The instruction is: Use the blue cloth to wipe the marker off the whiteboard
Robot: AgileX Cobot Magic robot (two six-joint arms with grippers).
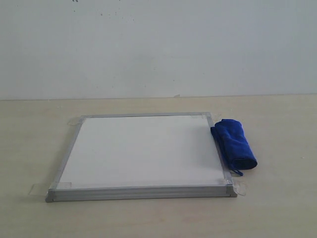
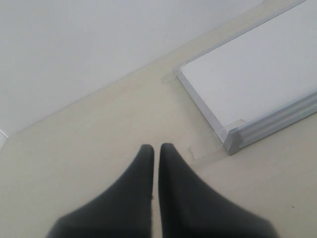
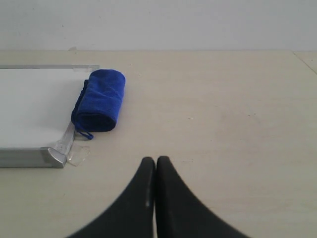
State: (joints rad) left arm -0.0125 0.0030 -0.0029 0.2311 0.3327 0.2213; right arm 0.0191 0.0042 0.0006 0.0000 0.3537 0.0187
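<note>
Shows the whiteboard (image 1: 141,151) lying flat in the middle of the pale surface (image 1: 277,203), face plain white, clear tape tabs at the corners. Places the blue cloth (image 1: 234,144), rolled up, along the board's right frame edge and touching it. Finds the left gripper (image 2: 156,146) pressed together, holding nothing, near a taped corner of the board. Finds the right gripper (image 3: 156,158) likewise pressed together and empty, over bare surface, apart from the cloth.

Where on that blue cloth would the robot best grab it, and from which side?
Probably the thick middle of the blue cloth, coming down from above with the right gripper, jaws spanning its narrow width. It lies as a long roll against the whiteboard's frame, so a sideways approach from the board side looks blocked.
</note>
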